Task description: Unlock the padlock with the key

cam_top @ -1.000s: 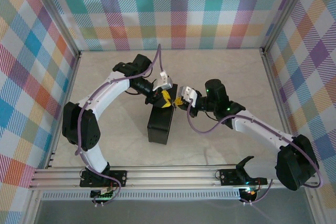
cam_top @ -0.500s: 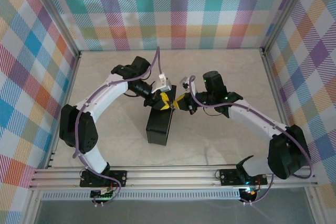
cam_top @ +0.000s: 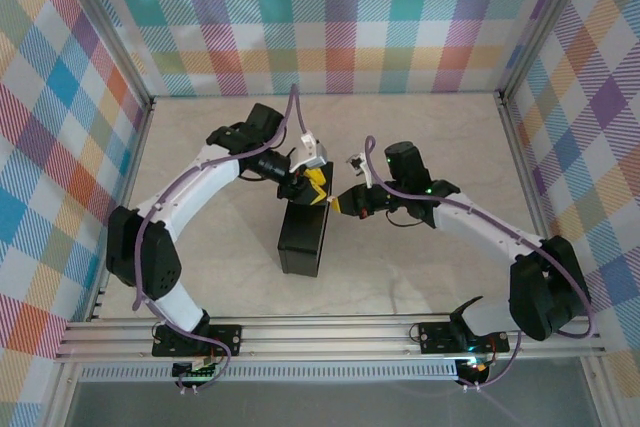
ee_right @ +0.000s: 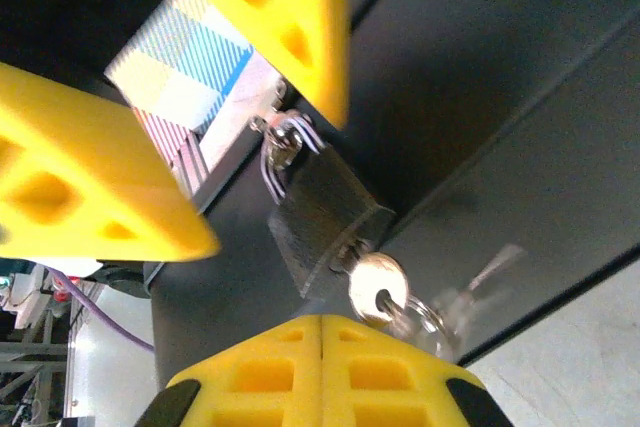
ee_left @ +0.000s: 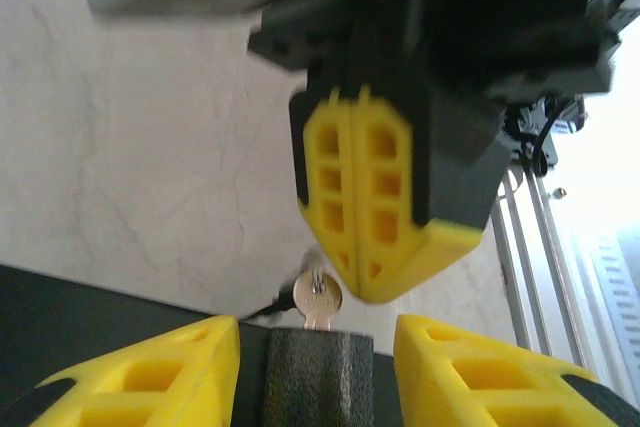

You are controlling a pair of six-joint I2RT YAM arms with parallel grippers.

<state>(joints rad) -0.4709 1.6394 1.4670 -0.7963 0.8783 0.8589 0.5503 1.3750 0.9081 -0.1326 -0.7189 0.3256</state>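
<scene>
The small dark grey padlock [ee_right: 325, 212] hangs by its silvery shackle [ee_right: 278, 152] from the black box [cam_top: 305, 237]. The key [ee_right: 378, 287] sits in the padlock's keyhole, with a blurred ring trailing from its round head. In the left wrist view the padlock [ee_left: 318, 377] stands between the yellow fingers [ee_left: 150, 377] of my left gripper [ee_left: 318, 329]. That gripper is open, with a gap on each side of the lock. The key [ee_left: 320, 299] pokes out of the lock's end. My right gripper [ee_right: 322, 319] is shut on nothing, its tips just short of the key's head.
The box lies lengthways mid-table between the two arms [cam_top: 200, 177], [cam_top: 480, 227]. A metal rail [cam_top: 330, 332] runs along the near edge. Checked walls [cam_top: 330, 17] close in the back and both sides.
My left gripper's jaws have spread apart off the padlock's sides. The right arm has swung its wrist round near the key and stays shut.
</scene>
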